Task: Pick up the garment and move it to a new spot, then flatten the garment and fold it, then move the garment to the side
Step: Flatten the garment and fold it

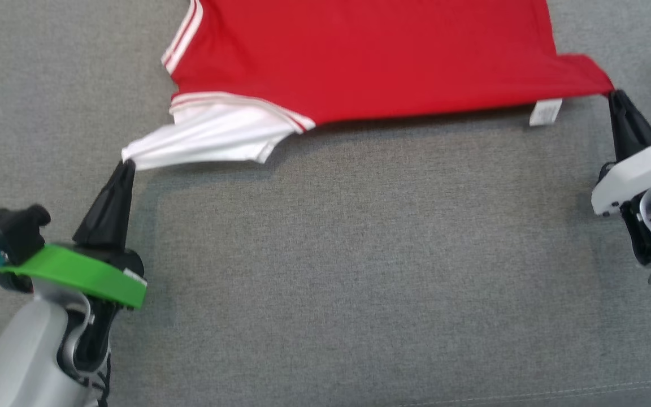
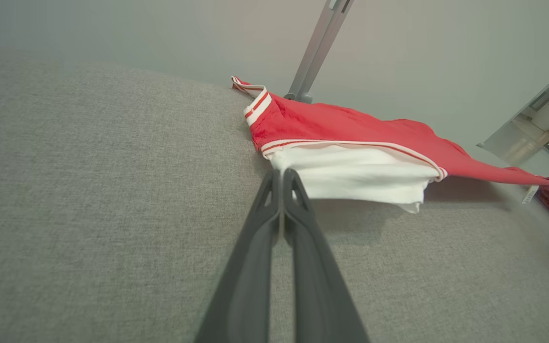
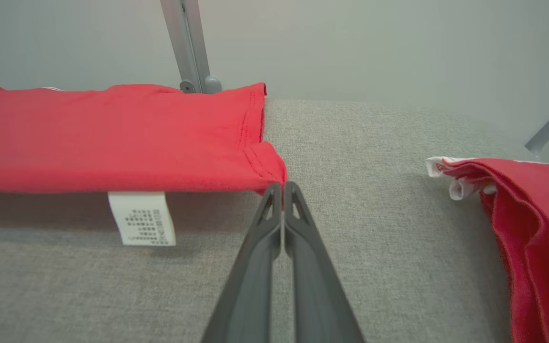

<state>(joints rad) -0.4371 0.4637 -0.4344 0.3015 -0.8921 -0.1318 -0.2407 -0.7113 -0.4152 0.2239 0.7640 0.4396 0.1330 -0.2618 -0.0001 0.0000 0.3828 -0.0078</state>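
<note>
1. Garment (image 1: 370,56), a red shirt with a white sleeve (image 1: 212,135), is lying spread over the grey padded surface (image 1: 325,254); its far part is resting on the padding while its near edge is hanging just above it, casting a shadow underneath
2. Left gripper (image 1: 126,165) is pinching the tip of the white sleeve, with its fingers pressed fully together on the cloth
3. Right gripper (image 1: 613,95) is clamping the red hem corner in the same tight pinch, near the dangling care label (image 1: 545,111)
4. Holding the two ends of the near edge is pulling it taut between the arms; I judge this is serving the flattening step, drawing out slack before the edge is laid down
5. Its long axis is running across the head view from gripper to gripper, the sleeve end pointing to the robot's left and the hem end to its right
6. Another red garment (image 3: 532,224) is lying folded in layers well apart on the right, with nothing touching it
</note>
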